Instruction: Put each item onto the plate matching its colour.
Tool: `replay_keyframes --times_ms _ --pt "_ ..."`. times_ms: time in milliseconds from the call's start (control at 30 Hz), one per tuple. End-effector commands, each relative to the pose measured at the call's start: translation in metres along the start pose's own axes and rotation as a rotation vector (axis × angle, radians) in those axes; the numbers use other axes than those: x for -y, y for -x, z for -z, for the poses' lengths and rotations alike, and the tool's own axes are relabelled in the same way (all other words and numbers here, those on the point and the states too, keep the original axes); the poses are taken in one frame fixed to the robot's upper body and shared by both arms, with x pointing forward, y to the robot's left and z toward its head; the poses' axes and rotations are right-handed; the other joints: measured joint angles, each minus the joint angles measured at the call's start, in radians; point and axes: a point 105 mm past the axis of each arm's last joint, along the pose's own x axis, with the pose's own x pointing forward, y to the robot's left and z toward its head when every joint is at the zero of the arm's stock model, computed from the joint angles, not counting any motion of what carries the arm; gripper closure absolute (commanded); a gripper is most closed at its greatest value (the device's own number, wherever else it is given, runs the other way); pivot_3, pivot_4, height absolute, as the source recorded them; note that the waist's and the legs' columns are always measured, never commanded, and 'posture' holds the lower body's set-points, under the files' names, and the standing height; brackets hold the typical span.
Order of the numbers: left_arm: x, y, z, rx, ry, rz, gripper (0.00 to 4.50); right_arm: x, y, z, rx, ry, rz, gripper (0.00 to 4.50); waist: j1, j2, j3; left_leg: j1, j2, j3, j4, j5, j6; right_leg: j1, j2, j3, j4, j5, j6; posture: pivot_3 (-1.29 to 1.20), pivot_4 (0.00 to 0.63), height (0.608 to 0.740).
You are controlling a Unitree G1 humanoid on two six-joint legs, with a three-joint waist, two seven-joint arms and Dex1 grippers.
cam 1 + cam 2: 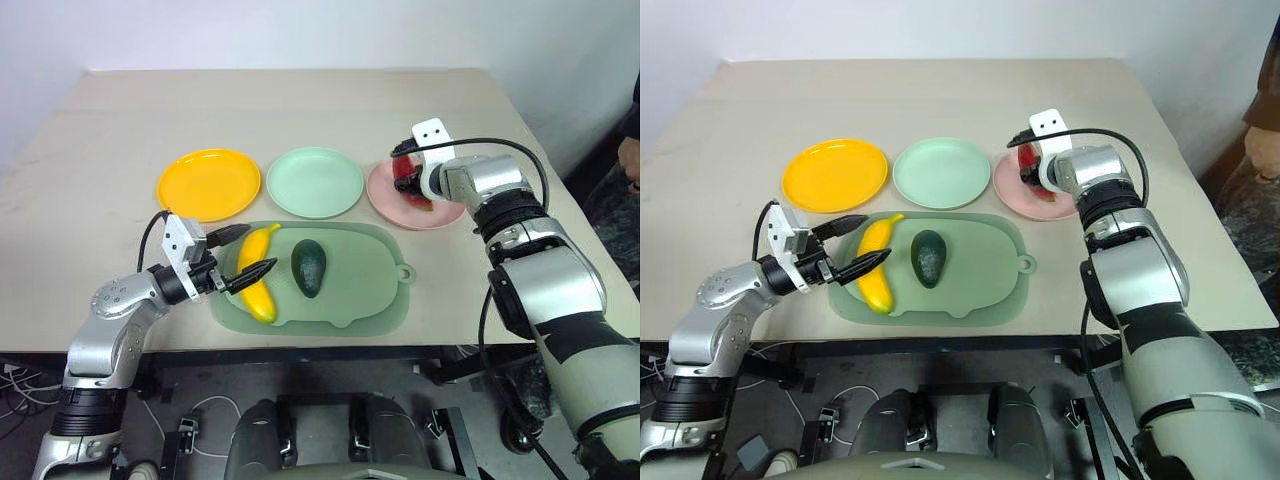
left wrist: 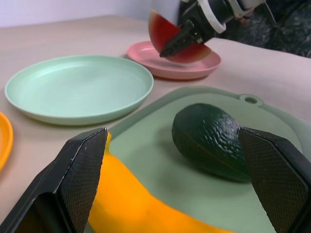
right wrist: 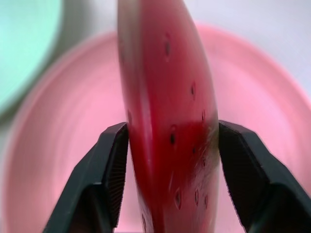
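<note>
Meanwhile the left gripper (image 1: 246,252), jaws wide, straddles the banana (image 1: 257,283), its length running twelve to six; right gripper (image 3: 167,167) brackets the watermelon wedge (image 3: 170,126), contact unclear.

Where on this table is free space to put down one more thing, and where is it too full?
Free: the yellow plate, the green plate, the tray's end beyond the avocado, and the table behind the plates. Crowded: the tray's banana end at the left gripper; the pink plate, with watermelon and right gripper.
</note>
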Motion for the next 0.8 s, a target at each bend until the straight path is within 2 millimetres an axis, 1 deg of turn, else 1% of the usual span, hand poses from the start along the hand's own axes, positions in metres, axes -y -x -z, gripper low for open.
replay_keyframes --times_ms 33,67,100,233,333,433,500,567,633,700,800 --pt "0.000 0.005 -0.014 0.026 -0.060 -0.010 0.00 0.004 0.009 -0.031 0.096 0.010 0.017 0.37 0.000 0.001 0.000 0.000 0.000 0.000 0.000 0.000 0.000 0.000 0.000 0.000 0.000 0.000 0.000 0.00 0.150 0.695" --pt "0.000 0.006 -0.014 0.026 -0.060 -0.013 0.00 0.005 0.010 -0.032 0.100 0.009 0.017 0.05 0.000 0.001 0.000 0.000 0.000 0.000 0.000 0.000 0.000 0.000 0.000 0.000 0.000 0.000 0.000 0.00 0.150 0.695" --pt "0.000 0.006 -0.014 0.025 -0.061 -0.015 0.00 0.007 0.011 -0.035 0.114 0.010 0.019 0.01 0.000 0.001 0.000 0.000 0.000 0.000 0.000 0.000 0.000 0.000 0.000 0.000 0.000 0.000 0.000 0.00 0.150 0.695" --pt "0.000 0.007 -0.015 0.026 -0.062 -0.018 0.00 0.012 0.019 -0.052 0.182 0.053 0.026 0.01 0.000 0.001 0.001 0.000 0.000 0.000 0.000 0.000 0.000 0.000 0.000 0.000 0.000 0.000 0.000 0.00 0.150 0.695" --pt "-0.001 0.008 -0.015 0.025 -0.063 -0.020 0.00 0.021 0.031 -0.062 0.196 0.157 0.040 0.01 0.002 0.001 0.001 0.000 0.000 0.000 0.000 0.000 0.000 0.000 0.000 0.000 0.000 0.000 0.000 0.00 0.150 0.695" --pt "-0.003 0.009 -0.015 0.023 -0.063 -0.022 0.00 0.018 0.048 -0.077 0.235 0.129 -0.026 0.01 0.001 0.002 0.001 0.000 0.000 0.000 0.000 0.000 0.000 -0.001 0.000 0.001 0.000 0.000 0.000 0.00 0.150 0.695" --pt "-0.004 0.010 -0.015 0.022 -0.064 -0.022 0.00 0.014 0.058 -0.081 0.252 0.133 -0.064 0.01 0.001 0.002 0.001 0.000 0.000 0.000 0.000 0.000 0.000 -0.001 0.000 0.001 0.001 0.000 0.000 0.00 0.150 0.695" --pt "-0.004 0.010 -0.015 0.021 -0.064 -0.022 0.00 0.007 0.070 -0.082 0.262 0.116 -0.108 0.01 0.001 0.002 0.001 0.000 0.000 0.000 0.000 0.000 0.000 -0.001 0.000 0.001 0.001 0.000 0.000 0.00 0.150 0.695" --pt "-0.005 0.009 -0.015 0.020 -0.065 -0.021 0.00 -0.005 0.083 -0.082 0.274 0.077 -0.178 0.01 0.001 0.002 0.001 0.000 0.001 0.000 0.000 0.000 0.000 -0.001 0.000 0.001 0.001 0.000 0.000 0.00 0.150 0.695" --pt "-0.006 0.009 -0.016 0.021 -0.066 -0.020 0.00 -0.027 0.099 -0.078 0.301 0.049 -0.305 0.01 0.002 0.002 0.001 0.000 0.001 -0.001 0.000 0.000 0.000 -0.001 0.000 0.001 0.001 0.000 0.000 0.00 0.150 0.695" --pt "-0.007 0.008 -0.017 0.023 -0.068 -0.017 0.00 -0.063 0.118 -0.056 0.270 0.010 -0.506 0.01 0.005 0.002 0.001 0.000 0.001 -0.002 0.000 0.000 0.000 -0.001 0.000 0.001 0.000 0.000 0.000 0.00 0.150 0.695"
